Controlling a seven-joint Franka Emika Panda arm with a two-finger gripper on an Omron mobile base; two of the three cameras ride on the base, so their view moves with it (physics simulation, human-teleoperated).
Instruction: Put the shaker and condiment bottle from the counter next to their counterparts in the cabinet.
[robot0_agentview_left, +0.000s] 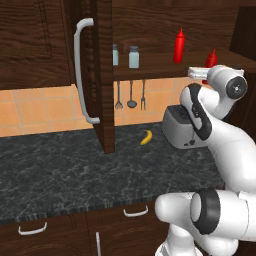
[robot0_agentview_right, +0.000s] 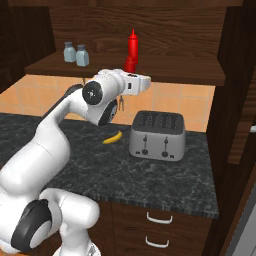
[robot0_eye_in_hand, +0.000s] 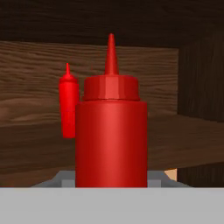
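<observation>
A: What is seen up in the cabinet (robot0_agentview_left: 60, 45)?

B: Two shakers (robot0_agentview_left: 133, 56) are stood side by side on the shelf (robot0_agentview_left: 150, 71). A tall red bottle (robot0_agentview_left: 179, 46) is stood further right. A darker red bottle (robot0_agentview_left: 211, 58) is seen just above the white arm (robot0_agentview_left: 220, 130), near the shelf's right end.

A: And lower down?

B: A banana (robot0_agentview_left: 146, 137) is laid on the dark counter (robot0_agentview_left: 75, 175). A grey toaster (robot0_agentview_left: 177, 127) is stood beside it. The door (robot0_agentview_left: 102, 75) is swung open.
</observation>
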